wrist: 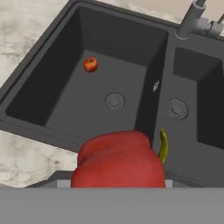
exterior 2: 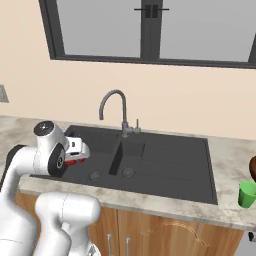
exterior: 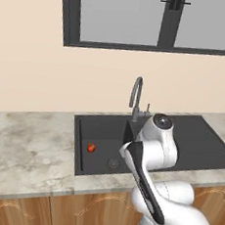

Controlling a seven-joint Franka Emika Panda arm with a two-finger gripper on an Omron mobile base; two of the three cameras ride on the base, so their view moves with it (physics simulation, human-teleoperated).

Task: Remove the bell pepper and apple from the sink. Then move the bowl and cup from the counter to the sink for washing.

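My gripper (exterior 2: 76, 156) hangs over the left part of the dark double-basin sink (exterior 2: 170, 165) and is shut on the bell pepper (wrist: 118, 159). The deep-red pepper with its curved stem is close to the hand camera and hides the fingertips. It shows as a red patch under the hand (exterior 2: 75, 161). The apple (wrist: 90, 64), small and orange-red, lies on the floor of the large basin near its left wall (exterior: 91, 147). At the far right of the counter (exterior 2: 235, 155) stand the green cup (exterior 2: 246, 194) and, behind it, the edge of the brown bowl (exterior 2: 253, 169).
A curved grey faucet (exterior 2: 112, 102) rises behind the divider between the basins. Marbled worktop (exterior: 27, 150) stretches wide to the left of the sink (exterior: 205, 139). A window runs along the wall above. Wooden cabinet fronts lie below the counter edge.
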